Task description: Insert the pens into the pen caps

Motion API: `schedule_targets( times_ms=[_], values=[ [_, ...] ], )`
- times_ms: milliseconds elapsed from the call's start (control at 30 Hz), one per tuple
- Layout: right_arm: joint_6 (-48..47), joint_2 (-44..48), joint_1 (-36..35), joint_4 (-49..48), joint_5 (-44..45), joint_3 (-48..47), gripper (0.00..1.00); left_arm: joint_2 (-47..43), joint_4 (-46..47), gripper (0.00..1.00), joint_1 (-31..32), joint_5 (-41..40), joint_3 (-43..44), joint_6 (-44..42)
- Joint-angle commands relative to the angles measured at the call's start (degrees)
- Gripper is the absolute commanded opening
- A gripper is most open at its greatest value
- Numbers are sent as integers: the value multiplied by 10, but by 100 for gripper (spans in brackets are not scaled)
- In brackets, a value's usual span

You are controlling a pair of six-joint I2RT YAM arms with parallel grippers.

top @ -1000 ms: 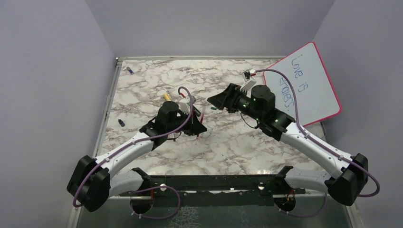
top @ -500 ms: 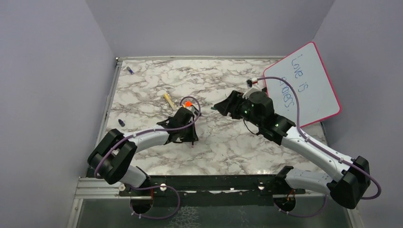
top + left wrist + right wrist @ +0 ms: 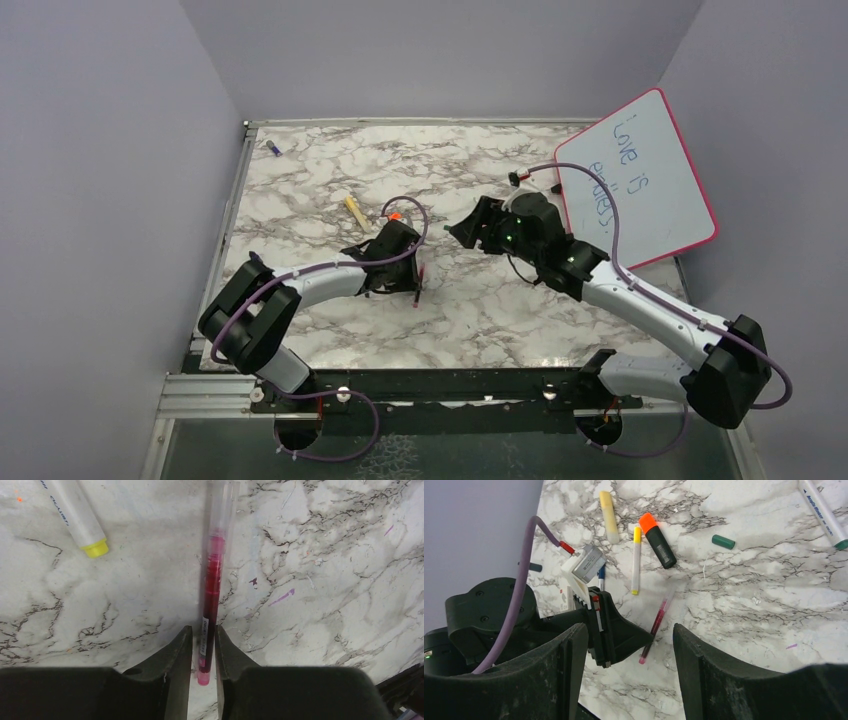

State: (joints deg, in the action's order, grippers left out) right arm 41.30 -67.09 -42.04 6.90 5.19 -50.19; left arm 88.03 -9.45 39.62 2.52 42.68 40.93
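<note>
Several small things lie on the marble table (image 3: 300, 180), and we take them from the left. Far at the rear left is a small blue piece (image 3: 272, 148), probably a cap, well apart from everything else. Next comes the yellow pen (image 3: 353, 210), and then the left tool (image 3: 408, 278), low over the table. In its wrist view the dark red pen (image 3: 212, 580) lies flat on the table. The jaws stand narrow on both sides of the pen's rear end, with only a thin line of table showing on each side, so we cannot tell if they press on it or only flank it. Further right, the right wrist view shows a green cap (image 3: 723, 541) lying alone and a white pen with a green end (image 3: 824, 512) near it. We see no red cap. The right tool (image 3: 463, 228) hangs above the table with its jaws spread wide and nothing between them. The pink-framed whiteboard (image 3: 650, 180) leans at the right edge. We judge the red pen to be light, stiff and smooth, so it can roll or swing in a pinch at its end. A hold nearer the middle, leaving the writing end free, seems safer for pushing it into a cap.
</note>
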Motion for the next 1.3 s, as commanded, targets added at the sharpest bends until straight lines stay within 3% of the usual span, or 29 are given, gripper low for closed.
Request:
schedule_targets(
  times_ms=[0, 233, 400, 633, 867, 967, 1267],
  values=[
    [-29, -6, 0, 22, 21, 1, 67, 15, -20, 25, 5, -33, 8, 8],
    [-58, -29, 0, 31, 47, -4, 67, -26, -15, 30, 5, -43, 11, -5],
    [-81, -81, 1, 37, 113, -10, 67, -94, 7, 35, 5, -35, -1, -29],
    [-125, -200, 49, 42, 205, -79, 67, -199, -3, 56, 5, -72, -7, -52],
    [-211, -336, 118, 56, 156, -185, 66, -267, -1, 74, 4, -75, -23, -59],
    [-242, -382, 142, 75, 103, -228, 66, -284, 5, 86, 4, -83, -29, -57],
    [-286, -472, 160, 93, 86, -302, 63, -274, 16, 91, 4, -51, -31, -51]
  ],
)
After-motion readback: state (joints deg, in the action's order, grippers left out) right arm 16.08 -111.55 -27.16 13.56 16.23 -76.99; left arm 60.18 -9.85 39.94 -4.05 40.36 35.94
